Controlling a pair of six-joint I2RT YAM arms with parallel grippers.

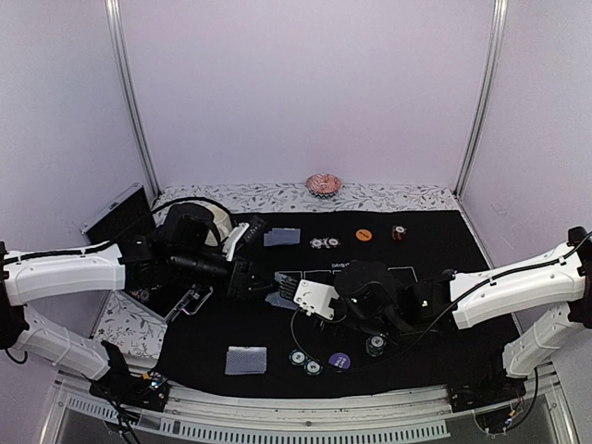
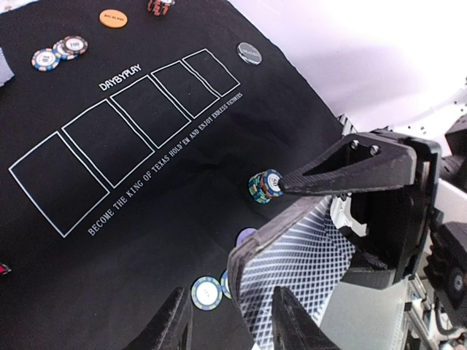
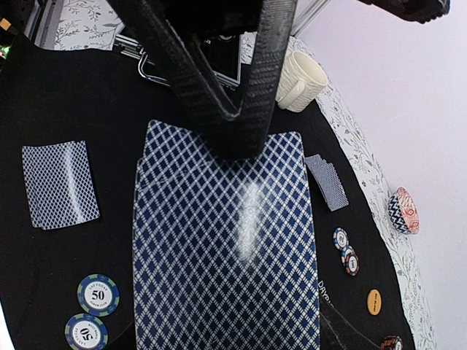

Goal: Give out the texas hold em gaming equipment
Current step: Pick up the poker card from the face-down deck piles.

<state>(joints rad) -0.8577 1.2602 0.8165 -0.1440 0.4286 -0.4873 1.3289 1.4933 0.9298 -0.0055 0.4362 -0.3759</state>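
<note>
The right gripper is clamped on the side edges of a playing card. The card's blue diamond back fills the middle of the right wrist view, and in the top view it shows just left of centre over the black mat. The left gripper sits at the bottom of its own view with its fingers apart. The lower edge of the held card reaches into the gap between them, but the pictures do not show whether either finger touches it.

In the top view, a face-down card lies on the mat at lower left and another card lies above centre. Two blue-edged chips lie bottom centre, with the purple button just to their right and a short chip stack beyond it. Along the upper part of the mat, from left to right, are a pair of pale chips, the orange button and a dark red stack. The left wrist view shows five white-outlined boxes printed on the mat and a black button at upper centre.

The cream mug stands behind the left arm. The pink dish sits on the floral cloth at the top, off the mat.
</note>
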